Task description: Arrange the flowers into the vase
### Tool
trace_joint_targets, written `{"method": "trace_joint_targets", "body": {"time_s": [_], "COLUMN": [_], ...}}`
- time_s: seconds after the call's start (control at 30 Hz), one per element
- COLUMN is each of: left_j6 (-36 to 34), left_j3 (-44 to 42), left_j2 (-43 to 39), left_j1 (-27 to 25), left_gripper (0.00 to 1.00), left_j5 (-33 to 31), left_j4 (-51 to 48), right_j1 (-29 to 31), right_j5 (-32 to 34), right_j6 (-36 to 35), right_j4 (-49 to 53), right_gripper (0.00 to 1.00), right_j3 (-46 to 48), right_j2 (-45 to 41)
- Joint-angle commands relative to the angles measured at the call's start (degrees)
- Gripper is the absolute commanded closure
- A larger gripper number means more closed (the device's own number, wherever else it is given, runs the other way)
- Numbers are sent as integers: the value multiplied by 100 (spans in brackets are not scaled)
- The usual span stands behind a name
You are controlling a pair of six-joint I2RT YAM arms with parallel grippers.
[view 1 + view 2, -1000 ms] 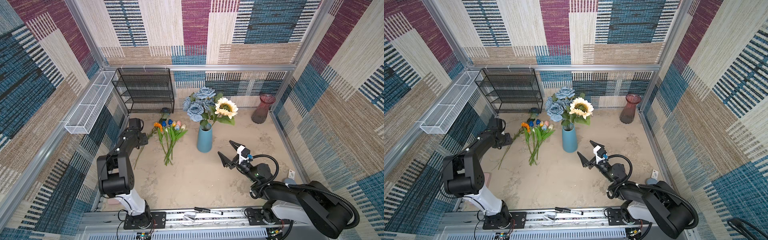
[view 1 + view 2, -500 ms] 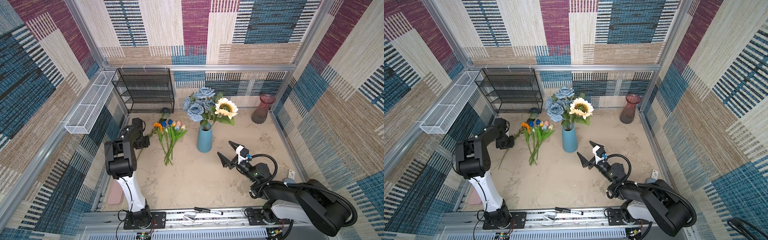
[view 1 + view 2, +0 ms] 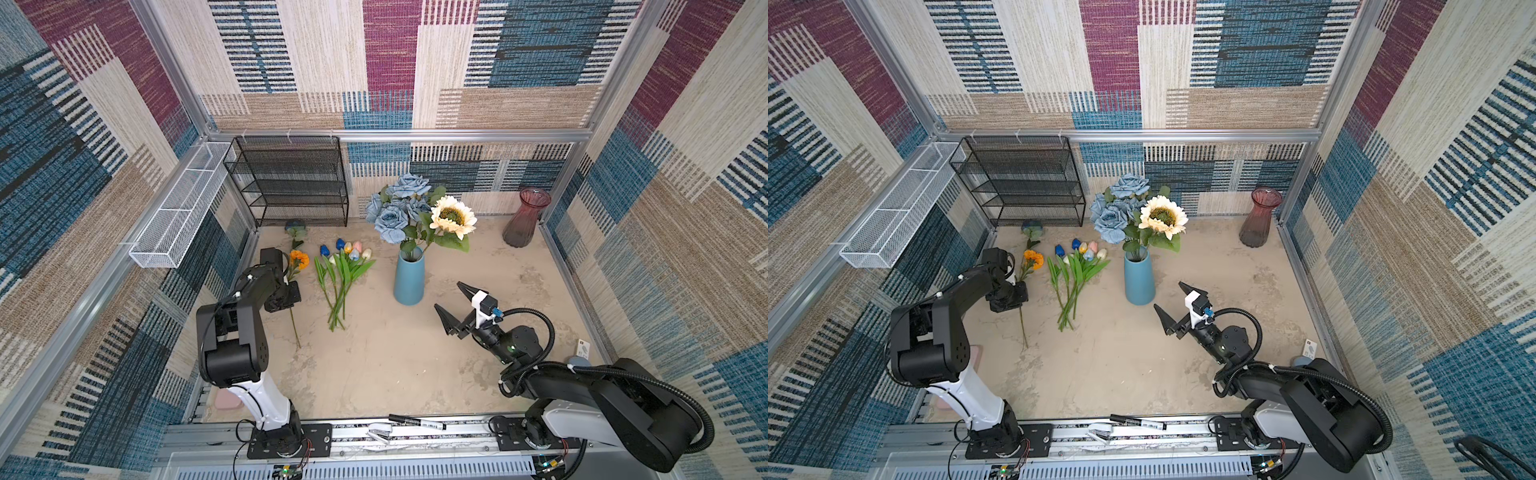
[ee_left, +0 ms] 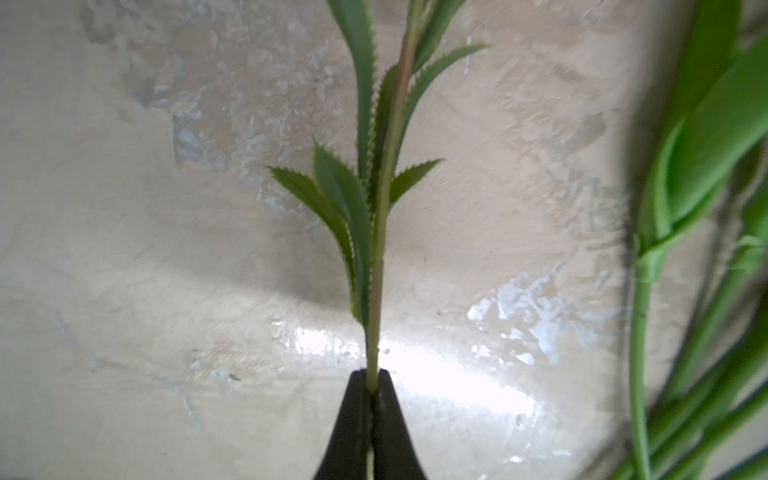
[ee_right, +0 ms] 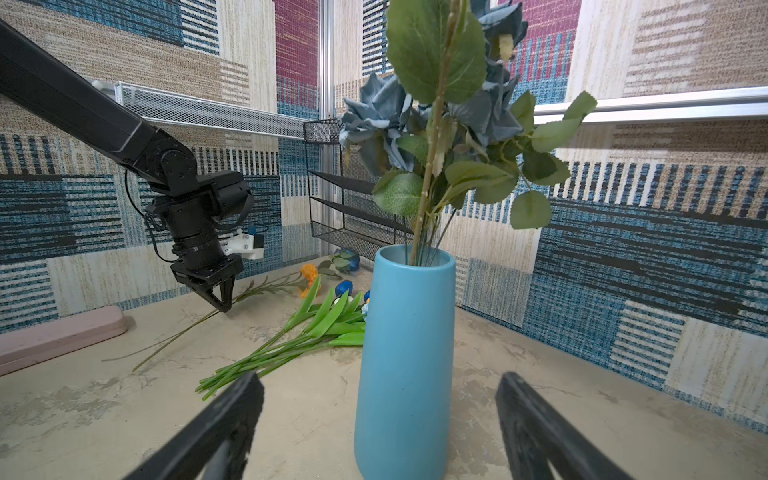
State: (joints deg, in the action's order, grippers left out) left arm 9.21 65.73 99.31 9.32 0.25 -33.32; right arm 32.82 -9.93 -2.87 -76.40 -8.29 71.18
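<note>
Left gripper (image 4: 372, 378) is down on the table and its jaws are pressed together on the marigold (image 3: 299, 259), pinching the thin green stem right between the black tips. In the left wrist view the stem (image 4: 380, 249) runs straight out from the tips, with serrated leaves fanning to both sides just beyond them. In both top views the orange bloom sits at twelve o'clock of the left gripper (image 3: 1013, 297) and the bare tail of the stem trails away at six o'clock across the table (image 3: 395, 365). Whether the stem is off the surface, I cannot tell.

Just beside it, at three o'clock of the gripper, the tulips (image 3: 340, 274) lie in a loose bunch, heads towards the back wall, untouched. The bright blue rose (image 3: 295, 226) lies at twelve o'clock of the marigold, by the foot of the black wire shelf (image 3: 291, 178).

The blue vase (image 3: 409, 278) stands upright mid-table, with the dusty-blue roses (image 3: 395, 208) and the cream sunflower (image 3: 452, 216) standing in it. The right gripper (image 3: 451, 297) hovers at four o'clock of the vase, jaws wide apart and holding nothing; the right wrist view has the vase (image 5: 405, 353) framed between the two fingers (image 5: 232, 407), near but not touching

The red glass vase (image 3: 525, 218) stands at two o'clock of the blue one, in the back corner
</note>
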Motion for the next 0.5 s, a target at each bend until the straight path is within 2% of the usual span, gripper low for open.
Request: {"method": "trace_joint_targets", "body": {"time_s": [0.0, 0.13, 0.2, 0.3, 0.4, 0.47], "left_j6": [253, 352, 395, 435, 447, 450], "left_j3": [-34, -41, -65, -138, -183, -175], "left_j2": [-242, -577, -764, -972, -1011, -971], "left_j1": [-1, -44, -68, -93, -99, -108], "left_gripper": [97, 96, 91, 89, 84, 86], "left_j5": [203, 265, 304, 318, 319, 283], "left_j4": [318, 322, 286, 285, 301, 300], "right_j1": [5, 5, 5, 5, 10, 5], "right_j5": [3, -17, 11, -8, -8, -12], "right_j6": [33, 41, 44, 41, 51, 59], "right_j4": [-185, -180, -182, -185, -178, -188], "right_gripper": [9, 9, 9, 9, 9, 9], "right_j3": [-45, -45, -41, -41, -48, -49], "right_j2": [24, 4, 19, 2, 18, 45]}}
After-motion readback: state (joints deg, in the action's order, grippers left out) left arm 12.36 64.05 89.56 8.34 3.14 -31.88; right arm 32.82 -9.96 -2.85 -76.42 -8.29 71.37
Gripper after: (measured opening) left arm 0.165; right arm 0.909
